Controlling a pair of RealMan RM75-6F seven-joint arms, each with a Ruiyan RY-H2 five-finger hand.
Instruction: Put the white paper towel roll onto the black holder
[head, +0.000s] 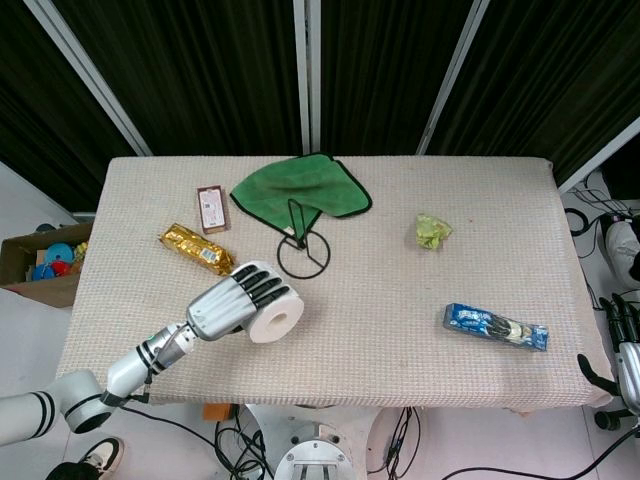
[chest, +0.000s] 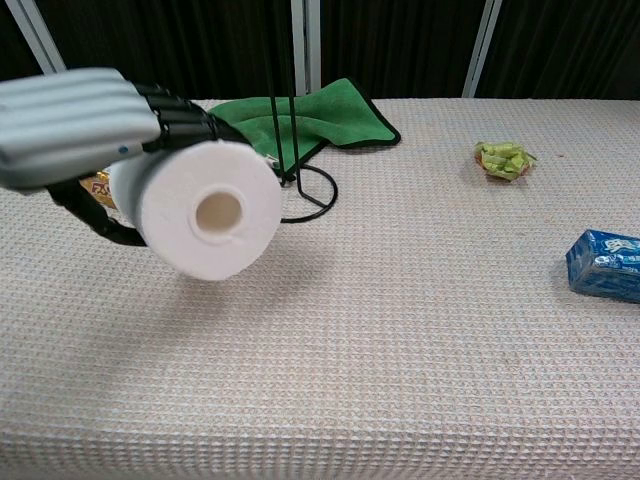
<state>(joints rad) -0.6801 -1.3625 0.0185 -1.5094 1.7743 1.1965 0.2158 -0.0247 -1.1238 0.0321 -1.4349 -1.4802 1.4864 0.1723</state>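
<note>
The white paper towel roll (chest: 205, 210) hangs clear of the table, its cardboard core facing the chest camera. My left hand (chest: 90, 135) grips it from the left, dark fingers wrapped over its top. In the head view the roll (head: 272, 316) and left hand (head: 232, 302) sit just front-left of the black holder (head: 303, 256), a wire ring base with a thin upright rod (chest: 276, 90). My right hand (head: 625, 355) shows only at the far right edge, off the table, fingers unclear.
A green cloth (head: 300, 188) lies behind the holder, partly under its base. A gold snack packet (head: 197, 249) and a small brown box (head: 211, 208) lie to the left. A green crumpled wrapper (head: 432, 231) and a blue biscuit pack (head: 495, 326) are on the right.
</note>
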